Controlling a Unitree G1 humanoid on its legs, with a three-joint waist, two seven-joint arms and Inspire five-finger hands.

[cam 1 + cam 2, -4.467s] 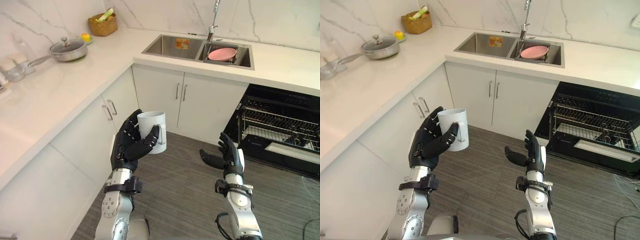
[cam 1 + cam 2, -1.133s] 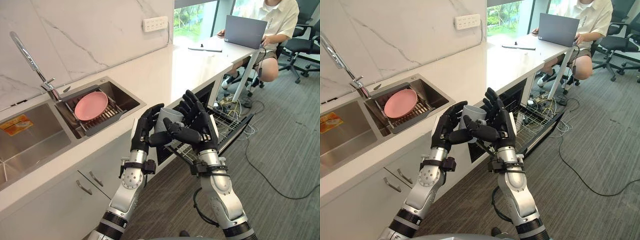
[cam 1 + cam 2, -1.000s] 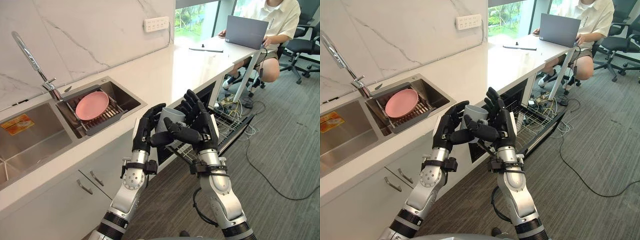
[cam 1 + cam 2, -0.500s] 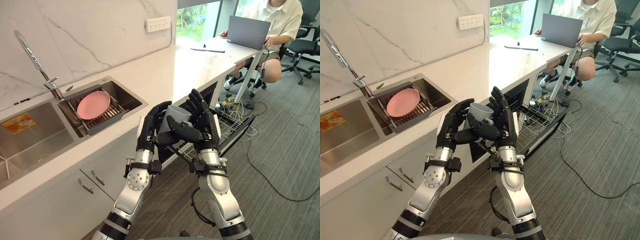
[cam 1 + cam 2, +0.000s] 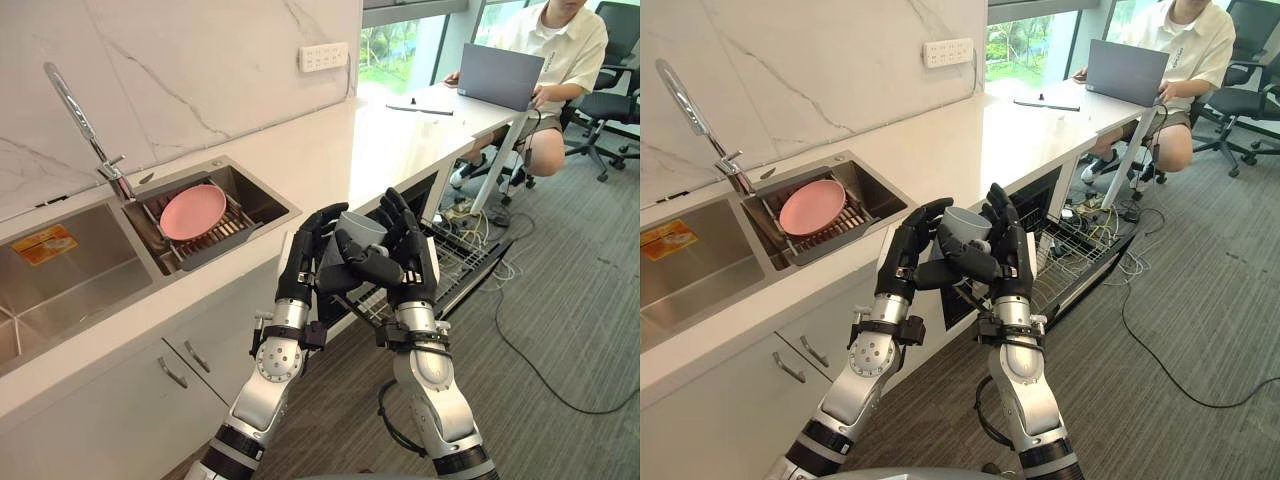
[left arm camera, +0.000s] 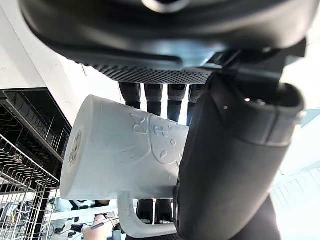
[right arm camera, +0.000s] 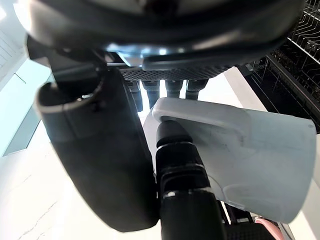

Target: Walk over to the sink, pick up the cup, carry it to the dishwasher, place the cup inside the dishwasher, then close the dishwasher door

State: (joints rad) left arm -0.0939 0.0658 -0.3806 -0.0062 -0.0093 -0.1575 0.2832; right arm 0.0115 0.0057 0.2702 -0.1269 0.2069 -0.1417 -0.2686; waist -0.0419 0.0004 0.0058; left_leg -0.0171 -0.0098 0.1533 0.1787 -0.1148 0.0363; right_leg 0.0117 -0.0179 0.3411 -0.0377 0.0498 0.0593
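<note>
Cup (image 5: 354,229), smooth pale cylinder with loop handle, left hand (image 5: 300,262) curled round it, right hand still open beside it

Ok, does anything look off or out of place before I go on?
Nothing looks spilled or broken. The cup is tipped rather than upright, held in the left robot hand with the right robot hand open beside it, by the pulled-out dishwasher rack. Loose cables lie tangled on the floor just past the rack.

You see pink plate (image 5: 193,212) left of the left hand (image 5: 301,255) | faucet (image 5: 85,125) farther left | laptop (image 5: 508,77) and seated person (image 5: 570,35) well beyond the right hand (image 5: 412,260).
</note>
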